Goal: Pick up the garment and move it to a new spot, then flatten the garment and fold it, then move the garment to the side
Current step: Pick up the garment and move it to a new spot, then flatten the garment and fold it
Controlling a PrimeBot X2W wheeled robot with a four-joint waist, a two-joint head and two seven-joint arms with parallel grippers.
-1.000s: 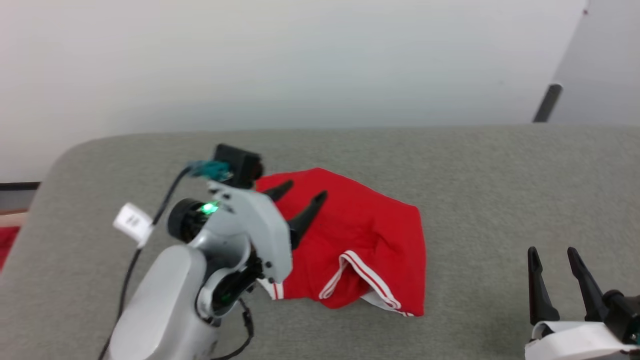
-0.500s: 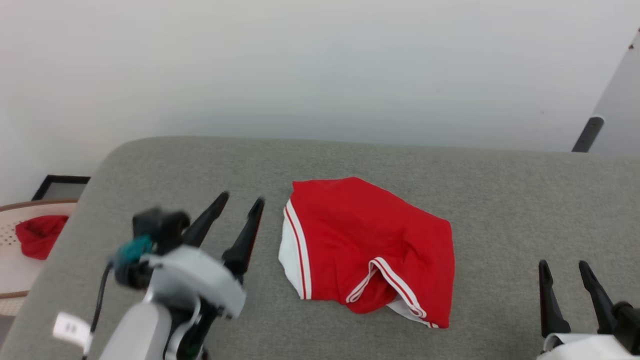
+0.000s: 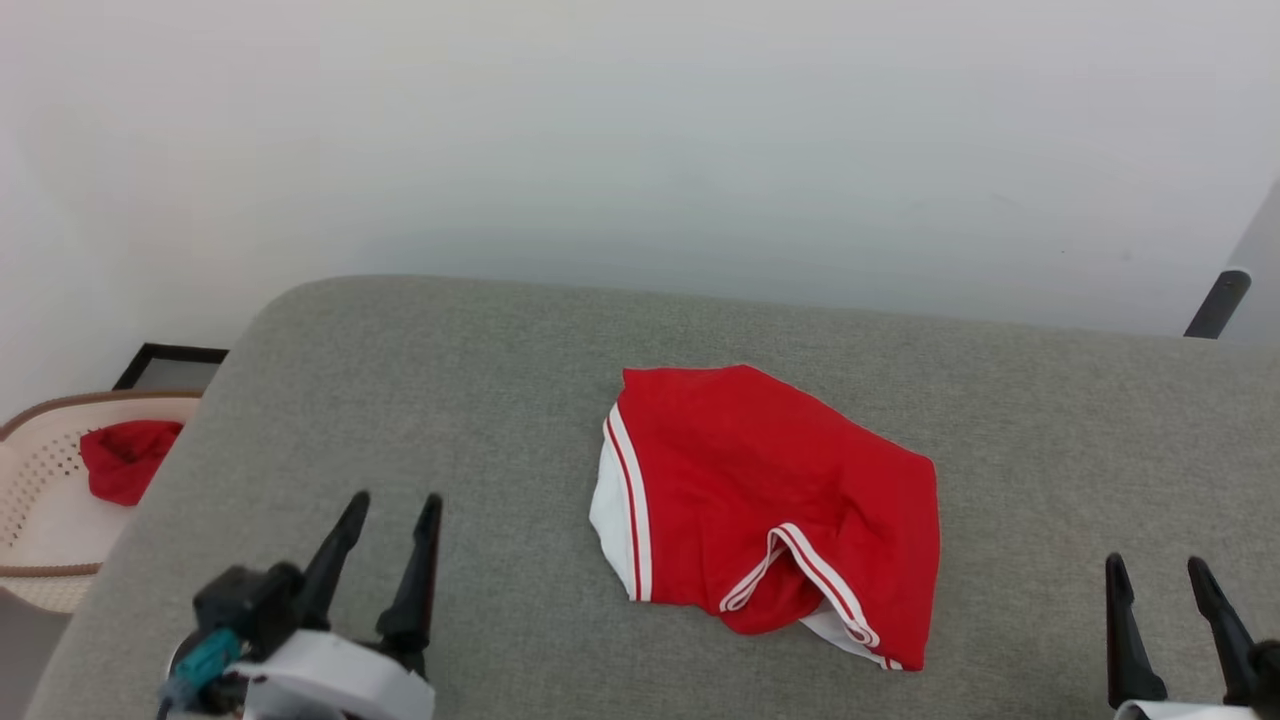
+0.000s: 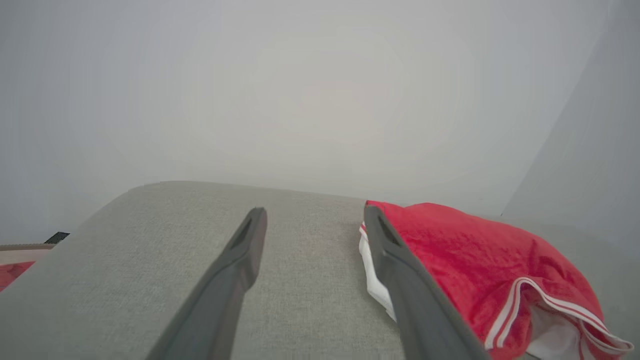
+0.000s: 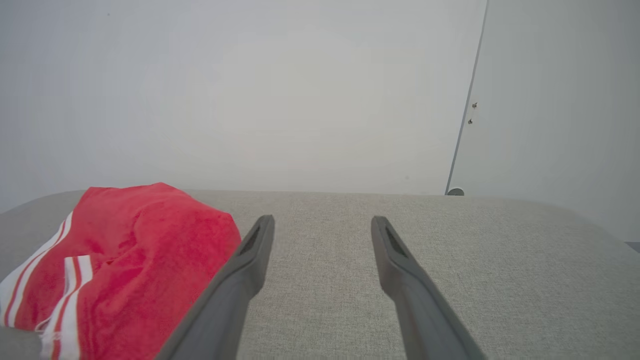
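So, the garment (image 3: 770,510) is found lying as a rumpled, roughly folded bundle on the grey padded surface (image 3: 420,380), a bit right of the middle in the head view. Mostly red is seen on top. A white band with red stripes is shown along its left edge, and a striped cuff is turned up near its front edge, with a bit of white peeking out underneath. The left gripper (image 3: 396,497) is seen at the lower left of the head view, fingers spread apart and empty, held over bare grey fabric and clearly apart from the garment's left edge. In the left wrist view one finger is lined up in front of the white trim, but that's just overlap, since a gap is shown from the head camera. The right gripper (image 3: 1155,561) is parked at the lower right, fingers likewise spread and empty, pointed toward the wall (image 3: 640,150), with the garment off to its left and not touched. Off the left end of the surface a pale perforated basket (image 3: 40,500) is visible, with a small plain red cloth (image 3: 125,460) lying in it, and a dark frame (image 3: 170,365) is seen just behind it. A dark post (image 3: 1215,303) is spotted at the far right by the wall.
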